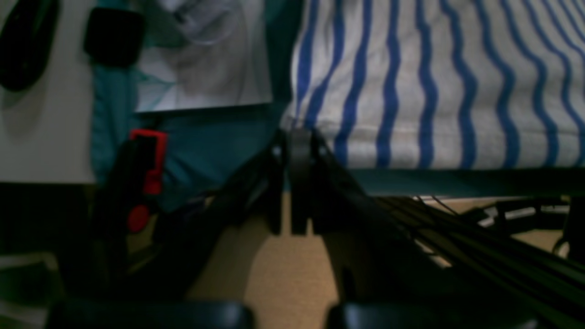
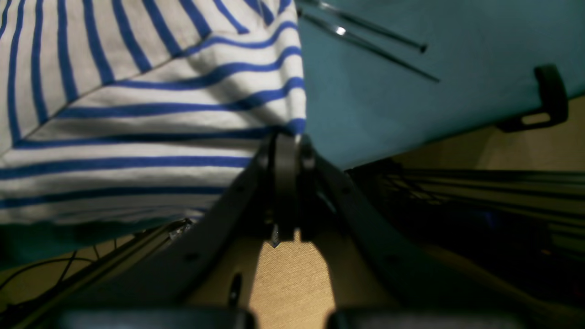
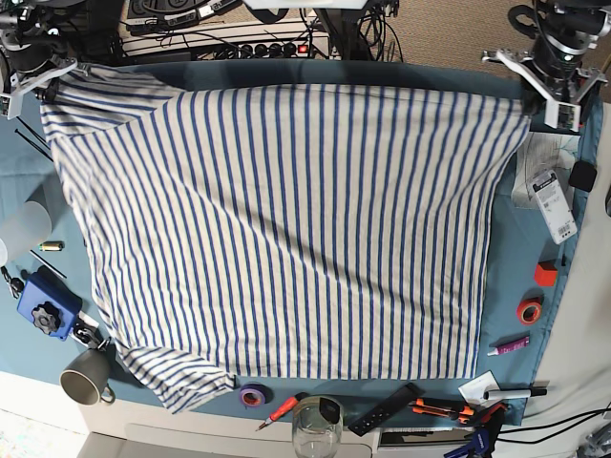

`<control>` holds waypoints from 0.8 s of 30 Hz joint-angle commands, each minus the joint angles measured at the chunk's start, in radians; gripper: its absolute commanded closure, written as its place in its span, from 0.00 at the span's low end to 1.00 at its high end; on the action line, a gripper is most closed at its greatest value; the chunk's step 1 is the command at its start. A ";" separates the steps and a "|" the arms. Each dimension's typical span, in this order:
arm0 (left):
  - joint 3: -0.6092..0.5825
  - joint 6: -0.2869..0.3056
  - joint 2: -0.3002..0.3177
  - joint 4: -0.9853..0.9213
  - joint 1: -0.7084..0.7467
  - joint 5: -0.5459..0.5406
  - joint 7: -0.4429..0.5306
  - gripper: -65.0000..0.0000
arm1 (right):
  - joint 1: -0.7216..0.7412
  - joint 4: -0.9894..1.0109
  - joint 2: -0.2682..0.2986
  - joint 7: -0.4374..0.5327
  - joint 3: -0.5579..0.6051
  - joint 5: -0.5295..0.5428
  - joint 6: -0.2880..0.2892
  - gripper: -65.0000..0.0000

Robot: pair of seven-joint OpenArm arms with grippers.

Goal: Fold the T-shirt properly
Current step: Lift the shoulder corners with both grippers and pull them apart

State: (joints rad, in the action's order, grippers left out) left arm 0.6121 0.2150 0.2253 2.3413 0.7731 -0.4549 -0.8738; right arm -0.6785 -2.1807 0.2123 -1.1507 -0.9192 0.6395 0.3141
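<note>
Teal table cloth, T-shirt spread, left gripper and right gripper apparently pinching its corners

The striped white-and-blue T-shirt covers most of the teal-clothed tabletop. Clutter rings it: grey mug at 7 o'clock, clear glass at 6, orange tape roll at 4.

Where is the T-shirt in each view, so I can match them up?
Left wrist: T-shirt fills the upper right; left gripper shut on its corner.
Right wrist: T-shirt fills the upper left; right gripper shut on its corner.
Base: T-shirt spread across the centre.
Shared landmark: teal table cloth.
</note>
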 commanded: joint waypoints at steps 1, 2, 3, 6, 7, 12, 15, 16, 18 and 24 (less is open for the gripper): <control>0.019 -0.005 0.008 0.015 0.022 0.005 -0.002 1.00 | -0.006 -0.015 0.012 0.009 -0.020 -0.003 -0.004 1.00; 0.031 -0.005 0.008 0.015 0.031 0.005 -0.002 1.00 | -0.006 -0.015 0.012 0.005 -0.023 -0.003 -0.004 1.00; 0.040 -0.005 0.008 0.015 0.042 0.005 -0.002 1.00 | -0.006 -0.015 0.012 0.000 -0.025 -0.003 -0.004 1.00; 0.053 -0.005 0.008 0.015 0.067 0.005 -0.002 1.00 | -0.006 -0.015 0.012 -0.002 -0.024 0.018 -0.004 1.00; 0.053 -0.005 0.008 0.015 0.075 0.005 -0.002 1.00 | -0.006 -0.015 0.012 0.000 -0.024 0.019 -0.004 1.00; 0.053 -0.004 0.008 0.015 0.071 -0.008 0.037 1.00 | 0.003 -0.015 0.013 0.047 -0.024 0.016 -0.004 1.00; 0.053 -0.005 0.008 0.015 0.057 -0.021 0.043 1.00 | 0.031 -0.014 0.013 0.044 -0.024 0.006 -0.004 1.00; 0.053 -0.005 0.008 0.015 0.054 -0.021 0.045 1.00 | 0.039 -0.014 0.013 0.048 -0.024 0.000 -0.005 1.00; 0.053 -0.004 0.008 0.015 0.044 -0.021 0.064 1.00 | 0.059 -0.014 0.013 0.053 -0.024 -0.004 -0.005 1.00; 0.051 0.039 0.008 -0.010 -0.013 -0.022 0.109 1.00 | 0.101 0.022 0.015 0.064 -0.016 -0.005 -0.005 1.00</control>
State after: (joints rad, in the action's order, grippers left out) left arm 0.6567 0.2604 0.2245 2.3184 0.7528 -0.4805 -0.7849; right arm -0.5781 -2.1468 0.2111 -1.1183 -0.9283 0.6376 0.3141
